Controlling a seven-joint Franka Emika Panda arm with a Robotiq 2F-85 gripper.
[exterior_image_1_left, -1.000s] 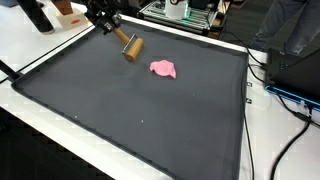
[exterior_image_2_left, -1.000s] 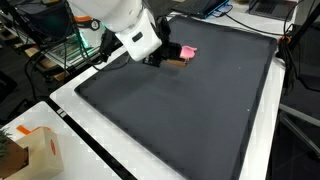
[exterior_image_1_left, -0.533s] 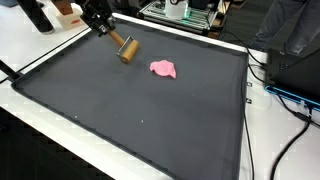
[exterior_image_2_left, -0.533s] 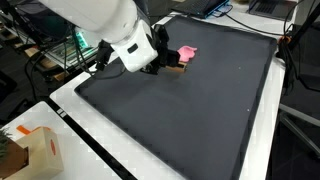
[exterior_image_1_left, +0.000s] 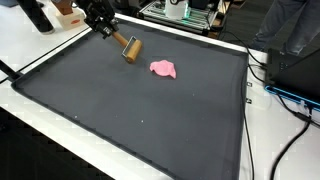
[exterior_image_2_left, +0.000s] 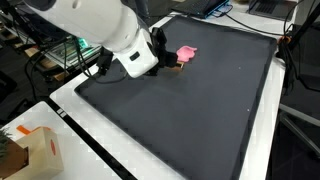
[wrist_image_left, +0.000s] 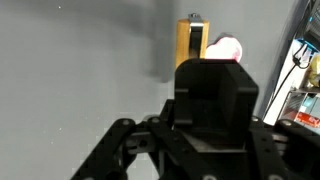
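The claw (exterior_image_1_left: 107, 29) is hanging low over the far corner of a black mat (exterior_image_1_left: 130, 120). In the wrist view its own body is hiding the fingers, so I cannot tell how far they are parted. The mat is covering a white table (exterior_image_1_left: 42, 48). Cables (exterior_image_1_left: 290, 97) and an equipment rack (exterior_image_1_left: 185, 12) are crowding the table's edges. The white arm (exterior_image_2_left: 100, 25) is reaching down at a slant. The wooden roller (exterior_image_1_left: 131, 48) is held in the claw by its handle, its long axis pointing straight away from it, toward the pink cloth (exterior_image_1_left: 162, 68), which is lying near the roller but apart from it.
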